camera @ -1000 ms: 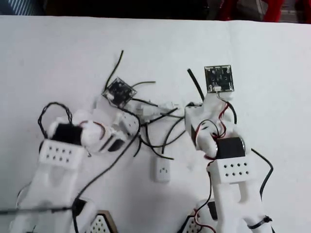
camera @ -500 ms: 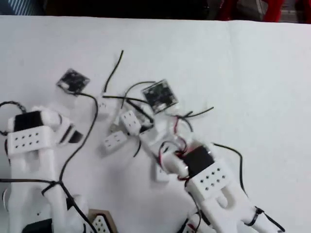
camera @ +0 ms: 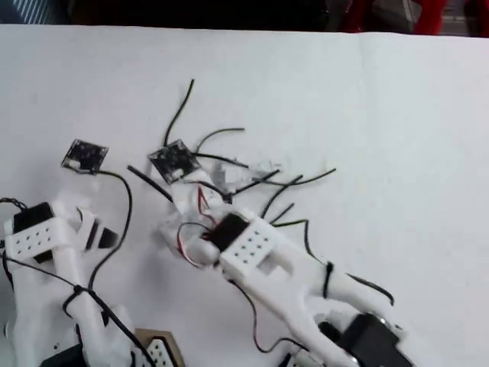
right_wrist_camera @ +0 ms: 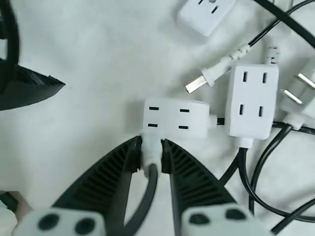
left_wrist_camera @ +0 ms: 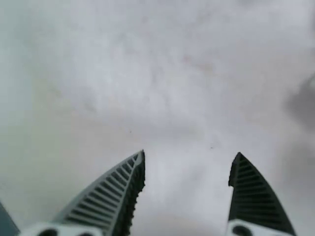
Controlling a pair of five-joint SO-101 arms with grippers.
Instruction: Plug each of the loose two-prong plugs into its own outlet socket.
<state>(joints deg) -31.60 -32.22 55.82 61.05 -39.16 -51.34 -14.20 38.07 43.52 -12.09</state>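
Note:
In the right wrist view my right gripper (right_wrist_camera: pixel 151 147) is shut on a white plug at a white outlet block (right_wrist_camera: pixel 175 118) that lies flat on the table. A second outlet block (right_wrist_camera: pixel 251 105) lies beside it and a third (right_wrist_camera: pixel 206 12) farther off. A loose two-prong plug (right_wrist_camera: pixel 209 76) on a black cord lies between them, and another plug (right_wrist_camera: pixel 298 98) is at the edge. My left gripper (left_wrist_camera: pixel 189 162) stands open over bare table. From above, the right arm (camera: pixel 252 245) reaches across to the cords (camera: pixel 229 183); the left arm (camera: pixel 46 229) is at the far left.
Black cords (right_wrist_camera: pixel 261 191) loop around the outlet blocks. A dark finger of the other gripper (right_wrist_camera: pixel 29 86) lies close to the held plug. The white table (camera: pixel 397 115) spreads wide to the right and back.
The right arm has swung left across the table to the outlet blocks. The left arm has drawn back to the far left.

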